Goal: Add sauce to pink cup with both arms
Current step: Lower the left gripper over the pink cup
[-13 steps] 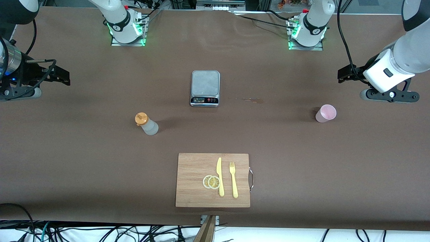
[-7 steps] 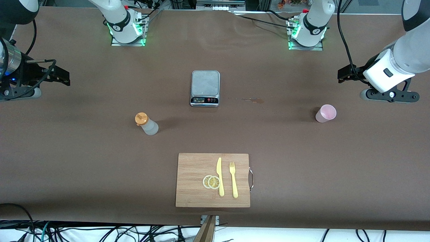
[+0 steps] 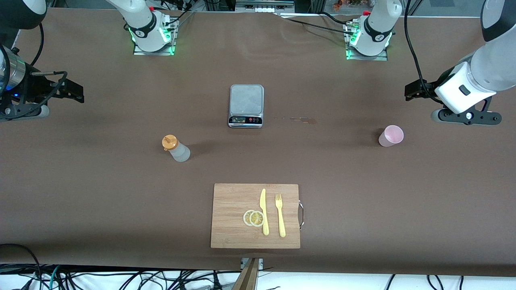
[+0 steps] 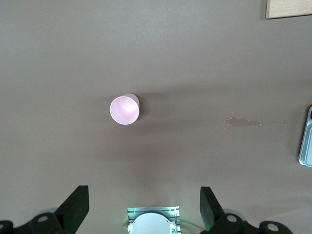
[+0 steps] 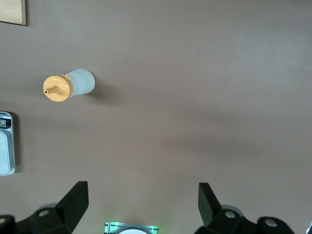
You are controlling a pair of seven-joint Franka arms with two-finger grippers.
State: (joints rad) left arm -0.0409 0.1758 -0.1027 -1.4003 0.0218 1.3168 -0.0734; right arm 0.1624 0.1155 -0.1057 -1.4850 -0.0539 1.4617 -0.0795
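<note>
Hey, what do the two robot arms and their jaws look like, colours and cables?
Both arms are glossy white jointed tubes with black bands and black cables. The left gripper and right gripper are matte black, with blocky wedge-shaped fingers. The right wrist carries a silver cylinder.

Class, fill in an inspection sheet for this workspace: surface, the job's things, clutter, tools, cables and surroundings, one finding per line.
Surface: brown table cover, with a small pale stain beside the scale.
Job's things: sauce bottle upright toward the right arm's end; pink cup upright toward the left arm's end, nothing seen inside it in the left wrist view.
Clutter: kitchen scale mid-table; cutting board nearer the front camera, carrying two lemon slices, a yellow knife and a yellow fork.
Tools: left tool open, over bare cover near the cup; right tool open, over bare cover, clear of the bottle.
Cables: loose cables below the table's front edge.
Surroundings: two arm bases with green lights.
</note>
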